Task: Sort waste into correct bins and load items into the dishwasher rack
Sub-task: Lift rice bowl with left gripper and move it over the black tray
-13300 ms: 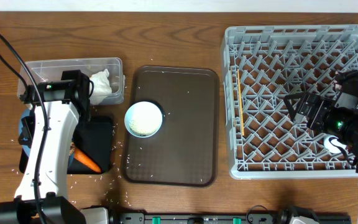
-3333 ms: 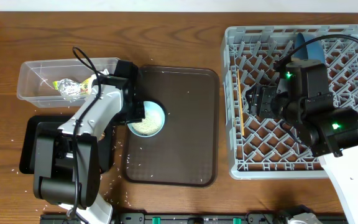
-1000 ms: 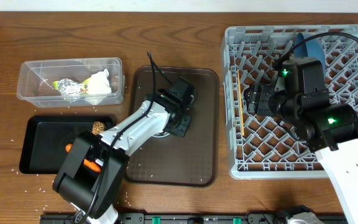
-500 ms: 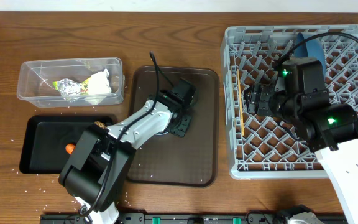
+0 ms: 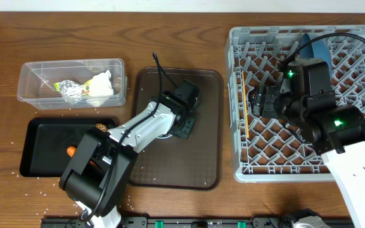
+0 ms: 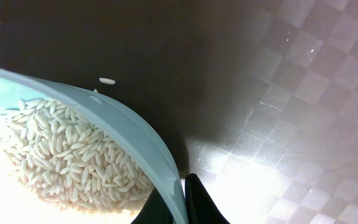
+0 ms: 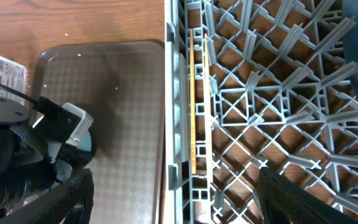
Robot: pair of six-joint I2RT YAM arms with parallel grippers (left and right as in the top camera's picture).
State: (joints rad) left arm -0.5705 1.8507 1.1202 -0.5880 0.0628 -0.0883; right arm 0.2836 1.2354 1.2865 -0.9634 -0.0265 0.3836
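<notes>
Light-blue plastic fills the lower left of the left wrist view: the small light-blue bowl with a white inside (image 6: 135,134), with a heap of white rice grains (image 6: 67,155) lying in it. The left gripper (image 6: 180,202) has its jaws clamped on the bowl's rim, one inside and one outside. Seen from overhead, this gripper sits over the middle of the flat dark-brown serving tray (image 5: 201,158) and covers almost all of the bowl.

At the upper left of the bench, the clear rectangular plastic tub (image 5: 30,69) holds the crumpled foil wrapper (image 5: 68,90) and the crumpled white tissue (image 5: 101,85). Just below it, the shallow black rectangular tray (image 5: 43,145) holds the orange carrot (image 5: 72,151) and the small brown food lump (image 5: 100,128).

At the right, the right gripper (image 7: 176,186) hangs over the left part of the large grey plastic dishwasher rack (image 5: 360,31), its jaws wide apart and holding nothing. The large blue plate (image 5: 310,45) stands near the rack's top edge.
</notes>
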